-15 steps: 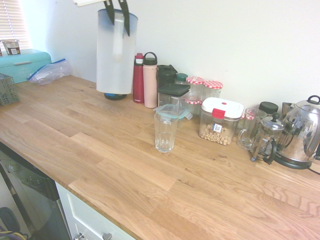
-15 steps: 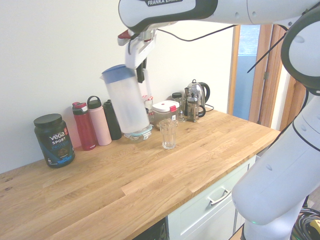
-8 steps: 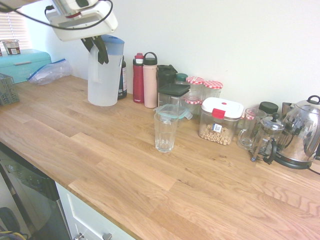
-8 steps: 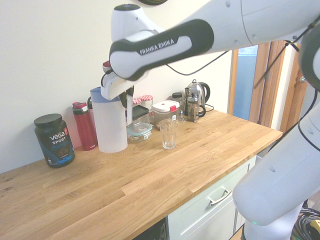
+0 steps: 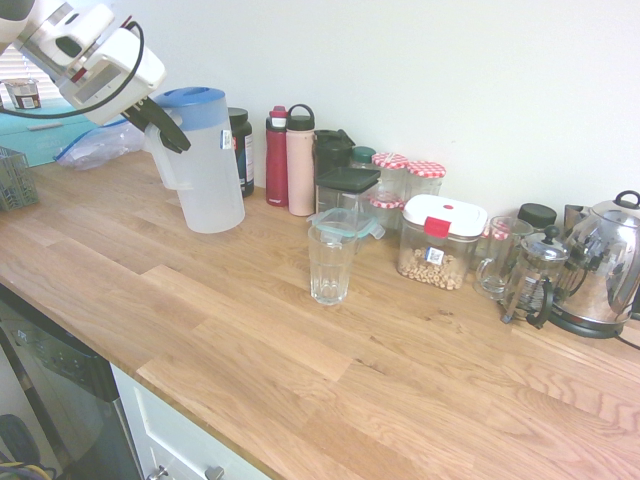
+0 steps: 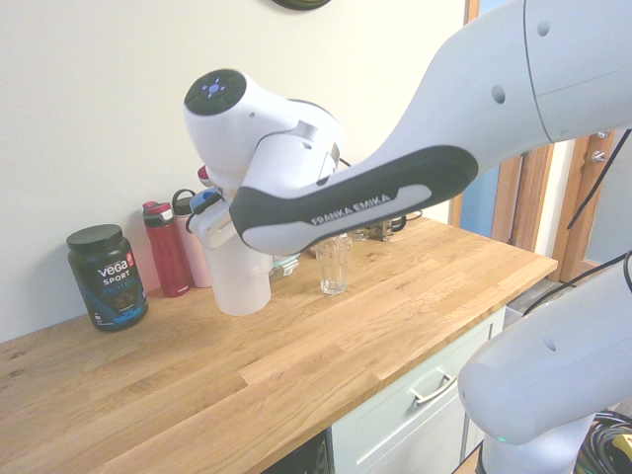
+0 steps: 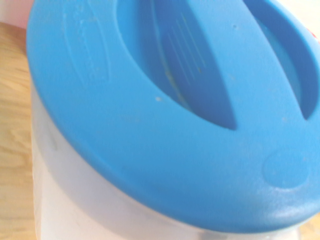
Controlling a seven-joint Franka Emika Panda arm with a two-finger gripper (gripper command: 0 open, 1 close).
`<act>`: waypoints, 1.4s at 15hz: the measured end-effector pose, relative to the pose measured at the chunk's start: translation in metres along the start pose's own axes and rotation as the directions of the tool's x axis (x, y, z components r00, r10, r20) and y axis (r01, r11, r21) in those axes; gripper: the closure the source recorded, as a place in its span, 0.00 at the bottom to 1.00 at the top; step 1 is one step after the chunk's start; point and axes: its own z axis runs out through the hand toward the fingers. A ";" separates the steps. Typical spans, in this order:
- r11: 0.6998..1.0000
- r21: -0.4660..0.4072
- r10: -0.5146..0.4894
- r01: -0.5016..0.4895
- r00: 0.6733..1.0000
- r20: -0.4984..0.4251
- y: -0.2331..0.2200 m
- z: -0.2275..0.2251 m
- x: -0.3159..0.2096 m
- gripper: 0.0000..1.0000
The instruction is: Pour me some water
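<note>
Pitcher [image 5: 208, 170]: left of your glass in the first exterior view, lid on
Gripper [image 5: 168, 124]: clenched on the pitcher's handle [image 5: 161, 160]
Glass [image 5: 330, 265]: upright, fill unclear
Progress: you've grasped; pouring probably remains

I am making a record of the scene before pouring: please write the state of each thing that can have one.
Gripper: shut on the pitcher's handle
Pitcher: blue lid on, slightly tilted
Drinking glass: upright, no water visible
Cereal container: lid on, partly filled
Red bottle: upright, capped
Kettle: lid on
</note>
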 end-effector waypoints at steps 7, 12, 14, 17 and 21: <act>0.996 -0.025 0.092 -0.090 0.994 0.057 -0.033 0.028 -0.013 1.00; 0.995 -0.047 0.089 -0.086 0.994 0.066 -0.052 0.045 -0.027 1.00; 0.995 -0.058 0.090 -0.086 0.994 0.061 -0.054 0.046 -0.032 0.00; 0.993 -0.066 0.107 -0.102 0.992 0.065 -0.054 0.043 -0.031 0.00; 0.991 -0.072 0.122 -0.116 0.990 0.075 -0.054 0.048 -0.031 0.00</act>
